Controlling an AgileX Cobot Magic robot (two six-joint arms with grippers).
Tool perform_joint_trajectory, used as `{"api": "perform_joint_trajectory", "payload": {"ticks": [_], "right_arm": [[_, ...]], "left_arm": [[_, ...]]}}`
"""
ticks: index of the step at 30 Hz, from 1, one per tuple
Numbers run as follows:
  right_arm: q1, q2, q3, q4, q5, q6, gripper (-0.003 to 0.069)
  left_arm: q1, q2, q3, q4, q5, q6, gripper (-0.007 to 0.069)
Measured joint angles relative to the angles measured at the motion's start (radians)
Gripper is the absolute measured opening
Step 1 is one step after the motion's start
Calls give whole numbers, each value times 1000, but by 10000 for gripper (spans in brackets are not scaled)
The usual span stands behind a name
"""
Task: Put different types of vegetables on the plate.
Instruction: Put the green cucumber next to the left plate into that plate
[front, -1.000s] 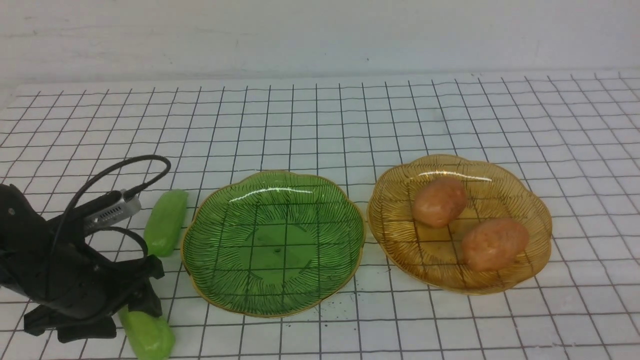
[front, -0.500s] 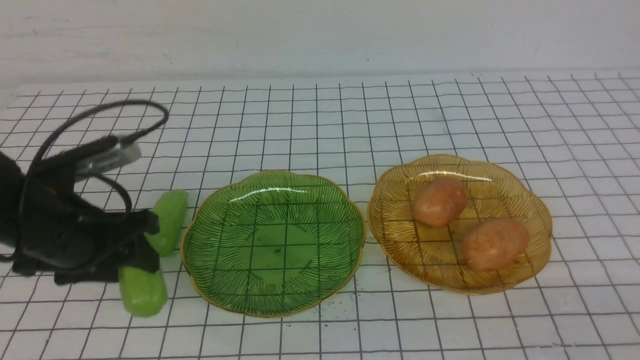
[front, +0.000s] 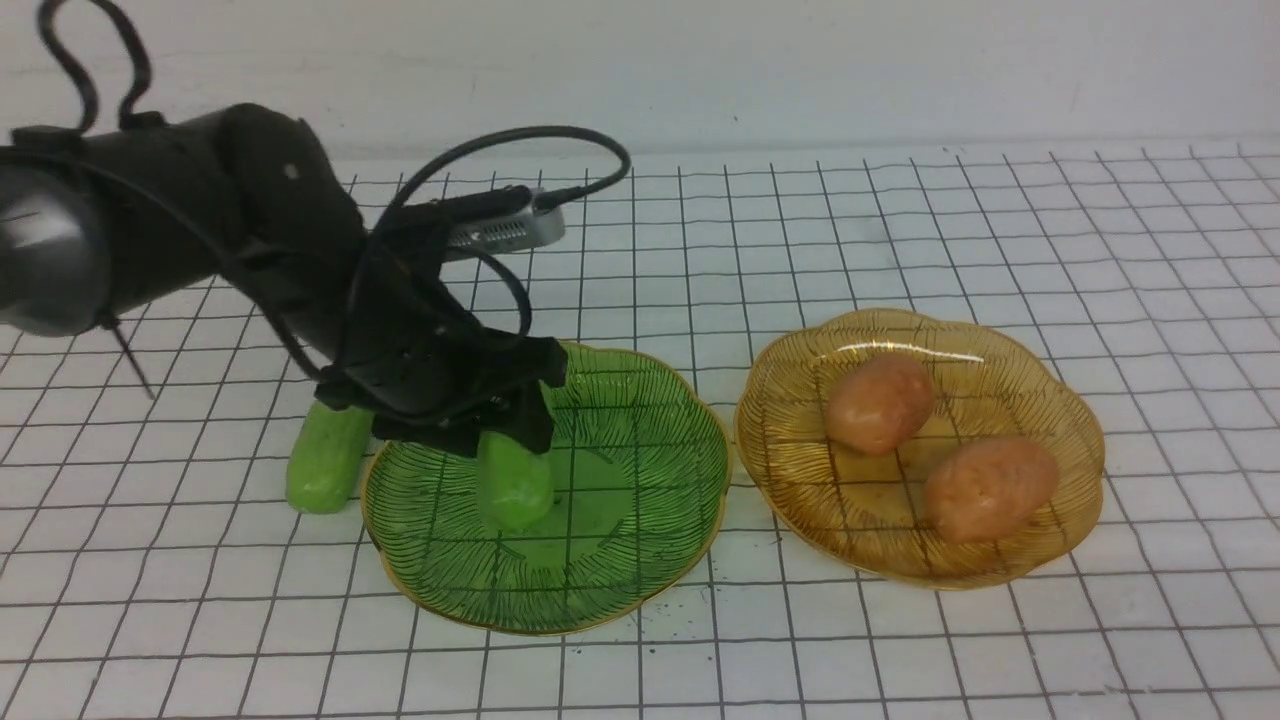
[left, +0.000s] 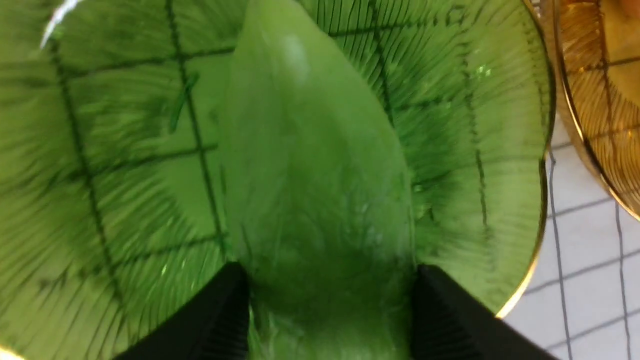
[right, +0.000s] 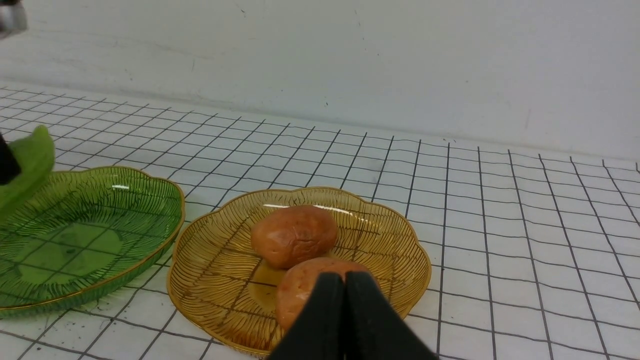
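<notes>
We are reading the left pincer (front: 505, 425) as clenched on the held cucumber (front: 515, 490): in the left wrist view both black fingers are pressing against the sides of its middle. The piece is held across its middle with its long axis closer to level, running front to back, and its free tip is pointing toward the back over the floor of the green plate (front: 650, 540), inside the rim on the plate's left half. We cannot tell whether the tip is touching the plate or hovering just above it. This is the relation governing the coming move. In our judgement, the piece is already lying over the correct plate, so the next step is calling for a release only. Because the axis is closer to level, we are expecting the piece to settle on its side and possibly roll toward the rim when freed. The second cucumber (front: 325, 465) is lying on the counter (front: 900, 250) just beside the green plate's left rim, on the left arm's side. The far potato (front: 880, 403) and the near potato (front: 990, 488) are resting in the amber plate (front: 1075, 420). The right pincer (right: 344, 305) is showing its fingers pressed together on nothing, near that plate.
</notes>
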Motion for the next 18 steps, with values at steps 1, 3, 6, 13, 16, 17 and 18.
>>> {"api": "perform_joint_trajectory", "payload": {"ticks": [1, 3, 6, 13, 16, 17, 18], "right_arm": [[0, 0, 0, 0, 0, 0, -15], [0, 0, 0, 0, 0, 0, -15], [0, 0, 0, 0, 0, 0, -15], [0, 0, 0, 0, 0, 0, -15], [0, 0, 0, 0, 0, 0, -15], [0, 0, 0, 0, 0, 0, -15], [0, 0, 0, 0, 0, 0, -15]], "left_arm": [[-1, 30, -28, 8, -1, 0, 448], [1, 41, -52, 34, -4, 1, 505], [15, 44, -81, 90, -3, -6, 559], [161, 55, -98, 213, -13, -140, 584], [229, 85, -99, 216, -46, -164, 584], [240, 96, -99, 216, -56, -163, 584], [247, 105, -99, 216, -66, -164, 584]]}}
